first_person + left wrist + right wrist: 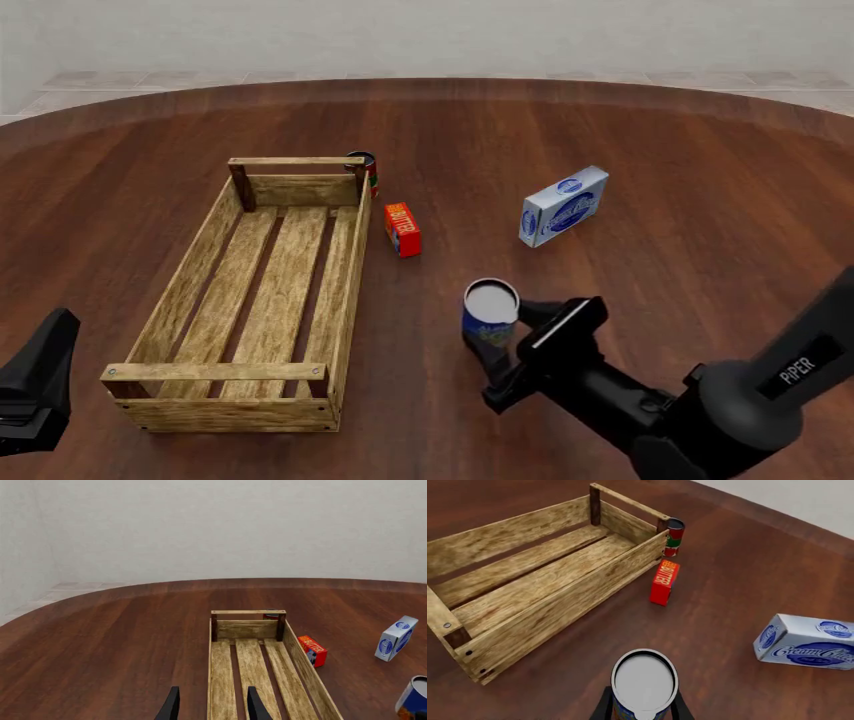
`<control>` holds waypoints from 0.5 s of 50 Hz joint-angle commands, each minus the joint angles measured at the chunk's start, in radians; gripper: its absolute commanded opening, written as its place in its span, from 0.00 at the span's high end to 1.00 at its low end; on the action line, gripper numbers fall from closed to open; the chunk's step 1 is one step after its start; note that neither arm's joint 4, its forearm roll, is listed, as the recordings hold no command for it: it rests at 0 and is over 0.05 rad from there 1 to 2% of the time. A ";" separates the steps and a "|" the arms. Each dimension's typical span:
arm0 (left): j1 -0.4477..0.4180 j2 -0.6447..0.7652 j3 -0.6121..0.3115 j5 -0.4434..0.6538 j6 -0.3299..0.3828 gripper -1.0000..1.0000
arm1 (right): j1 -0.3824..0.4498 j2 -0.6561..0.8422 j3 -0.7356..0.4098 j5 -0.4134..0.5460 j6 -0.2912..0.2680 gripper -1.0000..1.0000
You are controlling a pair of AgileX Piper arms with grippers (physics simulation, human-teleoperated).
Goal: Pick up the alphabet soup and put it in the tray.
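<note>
The alphabet soup [490,309], a blue-labelled can with a plain silver top, sits between the fingers of my right gripper [510,338], which is shut on it just right of the tray [350,290]. The right wrist view looks down on the can's lid [644,681], with a dark finger on each side and the tray [560,600] beyond it. At the table's near left corner my left gripper [34,385] stands open and holds nothing. In the left wrist view its fingers [171,706] point along the tray [247,628], and the can [413,700] shows tilted at the edge.
A dark red-and-green can [363,168] stands at the tray's far right corner. A small red box [402,229] stands beside the tray's right wall. A blue-and-white cream cheese box [563,205] lies farther right.
</note>
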State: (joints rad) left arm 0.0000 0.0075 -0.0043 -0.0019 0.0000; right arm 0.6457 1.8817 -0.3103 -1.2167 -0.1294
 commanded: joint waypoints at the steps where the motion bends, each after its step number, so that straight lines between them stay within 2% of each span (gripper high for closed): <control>1: 0.000 0.000 0.000 0.000 0.000 0.00 | 0.006 -0.056 0.019 0.000 0.012 1.00; 2: 0.000 0.000 0.000 0.000 0.000 0.00 | 0.007 -0.059 0.021 -0.002 0.033 1.00; 14: 0.000 0.000 0.000 0.000 0.000 0.00 | 0.017 -0.125 -0.009 0.085 0.038 1.00; 25: 0.000 0.000 0.000 0.000 0.000 0.00 | 0.047 -0.192 -0.060 0.190 0.009 1.00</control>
State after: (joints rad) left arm 0.0000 0.0075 -0.0043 -0.0019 0.0000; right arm 0.6734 1.7484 -0.3335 -1.0974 -0.1250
